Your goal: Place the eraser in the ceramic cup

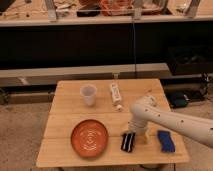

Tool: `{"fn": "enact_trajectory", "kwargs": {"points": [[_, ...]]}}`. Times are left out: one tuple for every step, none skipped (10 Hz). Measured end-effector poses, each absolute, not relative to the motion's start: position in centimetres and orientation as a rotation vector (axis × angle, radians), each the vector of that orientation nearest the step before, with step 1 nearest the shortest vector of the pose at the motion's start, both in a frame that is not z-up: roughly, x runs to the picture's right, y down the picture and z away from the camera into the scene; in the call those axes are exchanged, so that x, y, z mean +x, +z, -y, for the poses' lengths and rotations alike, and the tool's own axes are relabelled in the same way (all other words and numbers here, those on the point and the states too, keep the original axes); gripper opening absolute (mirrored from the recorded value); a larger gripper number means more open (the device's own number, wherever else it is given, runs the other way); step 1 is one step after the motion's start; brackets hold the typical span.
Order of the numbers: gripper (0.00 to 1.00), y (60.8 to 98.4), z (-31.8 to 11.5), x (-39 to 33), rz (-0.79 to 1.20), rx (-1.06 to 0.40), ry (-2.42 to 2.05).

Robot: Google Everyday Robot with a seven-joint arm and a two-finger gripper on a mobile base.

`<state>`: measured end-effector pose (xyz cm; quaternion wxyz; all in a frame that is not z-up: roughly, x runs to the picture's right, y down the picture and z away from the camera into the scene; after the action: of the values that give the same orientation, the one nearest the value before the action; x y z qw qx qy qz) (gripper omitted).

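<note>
- Claw [129,141] down low at the front of the desk [65,155], between the plate [89,138] and the eraser [166,141]; released or clenched, I cannot tell.
- The eraser, blue, lies flat to the right of the claw, apart from it.
- The plate, orange, sits to the left of the claw.
- A white arm [165,117] reaches in from the right.
- The cup [88,94], whitish, stands upright at the back left, well apart from the eraser.
- A white bottle [115,94] lies to the right of the cup.
</note>
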<state>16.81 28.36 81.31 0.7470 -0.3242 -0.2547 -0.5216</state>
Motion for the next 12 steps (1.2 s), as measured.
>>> {"fn": "enact_trajectory", "kwargs": {"points": [[0.8,81.31,-28.36,16.81,0.558,-0.709,-1.141],[0.8,81.46,-28.45,16.69,0.563,-0.708,-1.149],[0.8,81.54,-28.46,16.61,0.563,-0.708,-1.154],[0.8,81.45,-28.39,16.65,0.563,-0.71,-1.155],[0.8,81.32,-28.32,16.87,0.561,-0.71,-1.152],[0.8,81.32,-28.32,16.85,0.561,-0.711,-1.152],[0.8,81.34,-28.34,16.81,0.563,-0.711,-1.155],[0.8,81.49,-28.43,16.66,0.567,-0.709,-1.159],[0.8,81.45,-28.39,16.66,0.567,-0.711,-1.163],[0.8,81.34,-28.28,16.82,0.565,-0.711,-1.162],[0.8,81.34,-28.27,16.82,0.564,-0.711,-1.162],[0.8,81.34,-28.27,16.81,0.565,-0.711,-1.163]]}}
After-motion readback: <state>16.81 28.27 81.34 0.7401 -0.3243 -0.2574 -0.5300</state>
